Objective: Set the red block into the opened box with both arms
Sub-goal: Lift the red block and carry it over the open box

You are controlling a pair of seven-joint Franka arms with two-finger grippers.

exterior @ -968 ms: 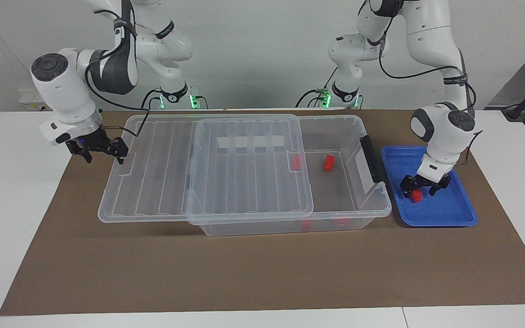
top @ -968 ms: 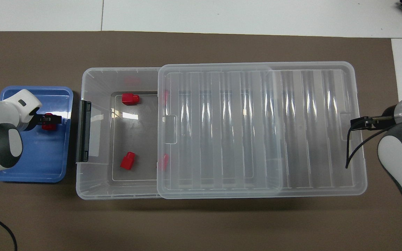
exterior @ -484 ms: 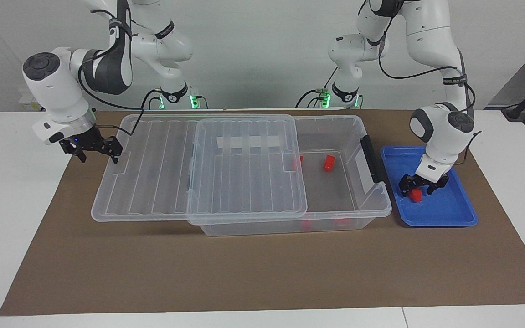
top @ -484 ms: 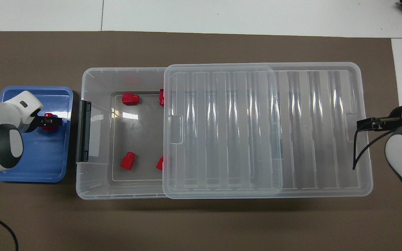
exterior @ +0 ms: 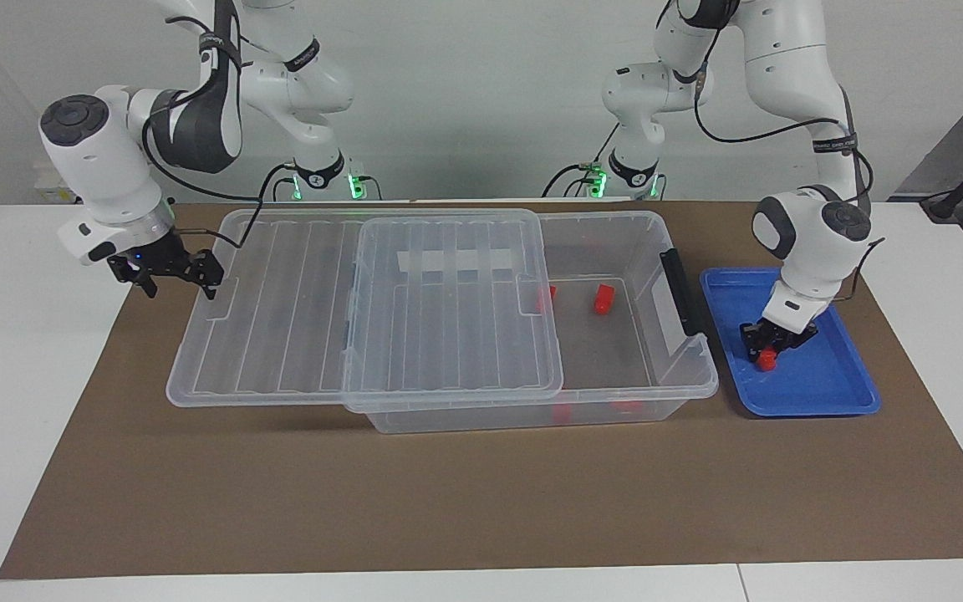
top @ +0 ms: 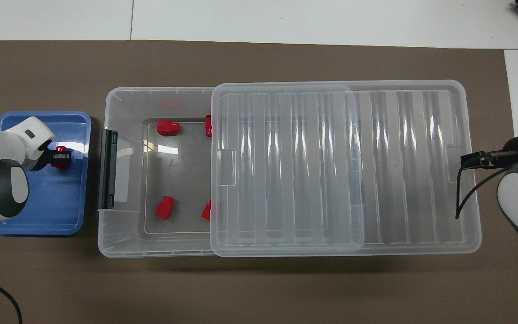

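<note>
The red block (exterior: 767, 360) (top: 60, 151) lies in the blue tray (exterior: 816, 393) (top: 38, 220), and my left gripper (exterior: 770, 345) (top: 63, 156) is down in the tray, shut on it. The clear box (exterior: 699, 389) (top: 106, 243) stands mid-table beside the tray. Its ribbed lid (exterior: 281, 334) (top: 398, 171) is slid toward the right arm's end, leaving the tray end uncovered. My right gripper (exterior: 179, 283) (top: 466, 160) stands open at the lid's outer end edge; whether it touches the lid I cannot tell.
More red blocks (exterior: 604, 298) (top: 165, 207) lie on the box floor, some partly under the lid's edge. A black handle (exterior: 682, 293) (top: 107, 168) sits on the box end facing the tray. A brown mat (exterior: 448, 502) covers the table.
My left gripper has shut on the red block in the tray. The lid slid a little toward the right arm's end, with my right gripper moving along at its edge.
</note>
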